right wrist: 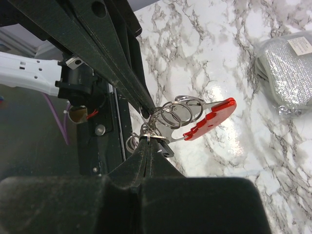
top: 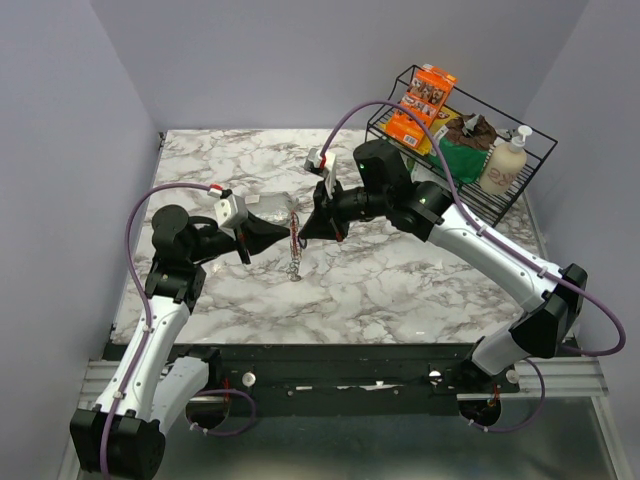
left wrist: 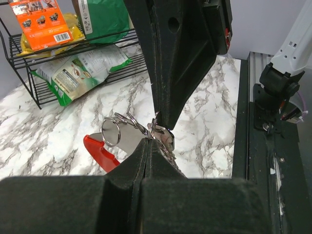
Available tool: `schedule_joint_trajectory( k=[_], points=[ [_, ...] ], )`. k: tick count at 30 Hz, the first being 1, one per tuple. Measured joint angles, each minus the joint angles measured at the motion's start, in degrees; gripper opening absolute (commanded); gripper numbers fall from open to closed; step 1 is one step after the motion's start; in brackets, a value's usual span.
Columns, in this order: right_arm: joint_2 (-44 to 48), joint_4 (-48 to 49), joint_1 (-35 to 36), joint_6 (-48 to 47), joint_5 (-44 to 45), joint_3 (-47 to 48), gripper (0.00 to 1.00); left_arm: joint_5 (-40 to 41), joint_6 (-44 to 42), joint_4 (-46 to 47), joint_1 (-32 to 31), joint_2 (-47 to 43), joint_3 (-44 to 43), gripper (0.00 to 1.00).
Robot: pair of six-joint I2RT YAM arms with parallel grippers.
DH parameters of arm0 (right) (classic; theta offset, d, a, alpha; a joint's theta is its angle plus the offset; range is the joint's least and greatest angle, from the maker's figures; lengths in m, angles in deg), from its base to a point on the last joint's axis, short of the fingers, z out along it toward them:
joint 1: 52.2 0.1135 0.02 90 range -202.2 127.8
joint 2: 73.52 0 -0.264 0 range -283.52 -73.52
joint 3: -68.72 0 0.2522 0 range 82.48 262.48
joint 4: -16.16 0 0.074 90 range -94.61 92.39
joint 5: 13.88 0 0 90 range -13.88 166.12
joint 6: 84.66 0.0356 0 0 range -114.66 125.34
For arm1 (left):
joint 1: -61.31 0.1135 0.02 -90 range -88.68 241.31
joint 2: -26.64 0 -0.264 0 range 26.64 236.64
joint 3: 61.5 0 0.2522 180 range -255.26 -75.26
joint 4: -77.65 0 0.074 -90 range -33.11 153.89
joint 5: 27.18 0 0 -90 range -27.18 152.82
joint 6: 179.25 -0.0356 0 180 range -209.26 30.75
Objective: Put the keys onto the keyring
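The keyring [top: 294,238], a red curved strip [right wrist: 209,119] joined to several silver rings [right wrist: 178,113], hangs in the air above the marble table between my two grippers. A thin chain dangles from it. My left gripper [top: 283,236] is shut on the silver rings [left wrist: 114,129], with the red strip [left wrist: 100,152] off to its left. My right gripper [top: 305,231] meets it tip to tip and is shut on thin silver metal beside a small dark head, the key [right wrist: 165,148]. The key's blade is hidden among the rings.
A black wire rack [top: 520,170] at the back right holds an orange box [top: 420,105], a green bag [top: 462,160] and a soap bottle [top: 503,160]. A silver pouch [right wrist: 287,73] lies on the marble. The table's black front rail [left wrist: 243,122] runs along the near side.
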State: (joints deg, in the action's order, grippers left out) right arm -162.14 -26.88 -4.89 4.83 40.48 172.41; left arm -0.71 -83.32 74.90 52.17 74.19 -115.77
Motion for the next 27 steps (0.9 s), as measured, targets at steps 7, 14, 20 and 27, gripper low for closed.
schedule_joint_trajectory(
  k=[7, 14, 20, 27],
  points=[
    [0.00, 0.04, 0.00, 1.51, 0.07, 0.00, 0.00, -0.02, -0.46, -0.02, -0.20, -0.42, 0.00, 0.00],
    [-0.02, 0.07, 0.00, 2.08, 0.09, 0.00, 0.00, -0.04, -0.28, 0.31, -0.35, -0.52, 0.04, 0.00],
    [-0.02, 0.04, 0.00, 2.21, 0.09, 0.00, 0.00, -0.09, 1.92, 4.02, -0.35, -0.72, 0.94, 0.00],
    [-0.02, 0.07, 0.00, 2.23, 0.09, -0.02, 0.00, -0.09, 3.58, 6.08, -0.35, -0.74, 1.66, 0.00]
  ],
)
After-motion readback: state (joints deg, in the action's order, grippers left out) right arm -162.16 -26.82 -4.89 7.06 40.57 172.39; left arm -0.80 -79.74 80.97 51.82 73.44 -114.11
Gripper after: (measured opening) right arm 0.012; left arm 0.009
